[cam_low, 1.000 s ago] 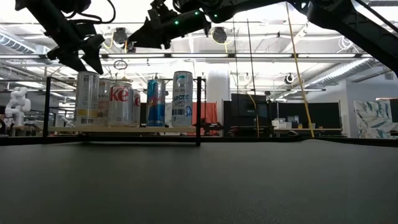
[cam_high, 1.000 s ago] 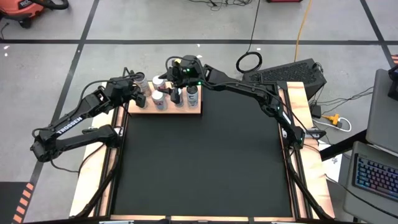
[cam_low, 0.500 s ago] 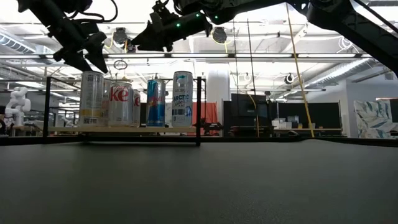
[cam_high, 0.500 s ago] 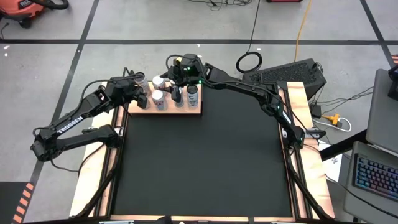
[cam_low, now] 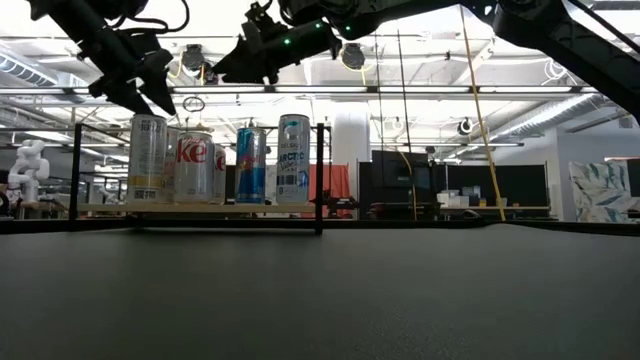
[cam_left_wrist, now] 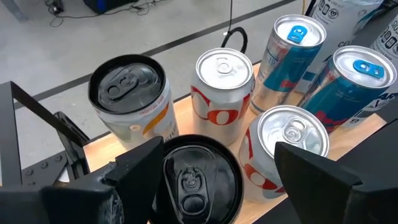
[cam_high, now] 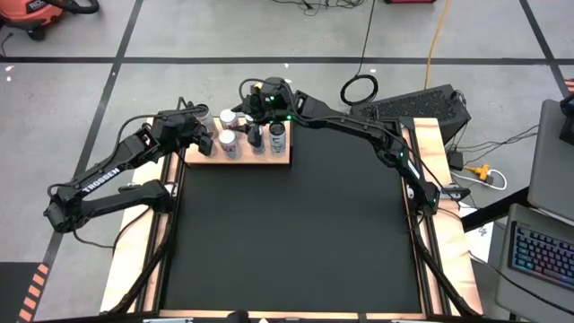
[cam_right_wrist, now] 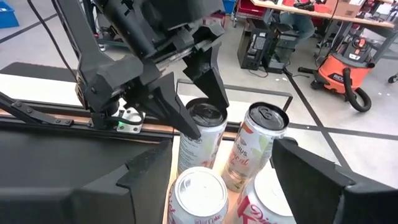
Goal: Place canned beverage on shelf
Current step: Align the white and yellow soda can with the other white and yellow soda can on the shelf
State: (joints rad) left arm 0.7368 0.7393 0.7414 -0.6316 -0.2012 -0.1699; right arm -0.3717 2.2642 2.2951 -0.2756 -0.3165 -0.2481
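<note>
1. We see the left gripper (cam_low: 150, 88) hovering over the shelf (cam_high: 239, 152) at its left end, fingers spread, gripping nothing
2. Black-topped can (cam_left_wrist: 194, 180) stands on the shelf directly beneath it
3. Right gripper (cam_right_wrist: 221, 177) hangs over the cans, fingers apart, empty

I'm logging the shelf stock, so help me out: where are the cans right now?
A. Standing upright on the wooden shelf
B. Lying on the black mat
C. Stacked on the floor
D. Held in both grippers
A: the cans stand upright together on the wooden shelf, and both grippers hover open above them.
</note>
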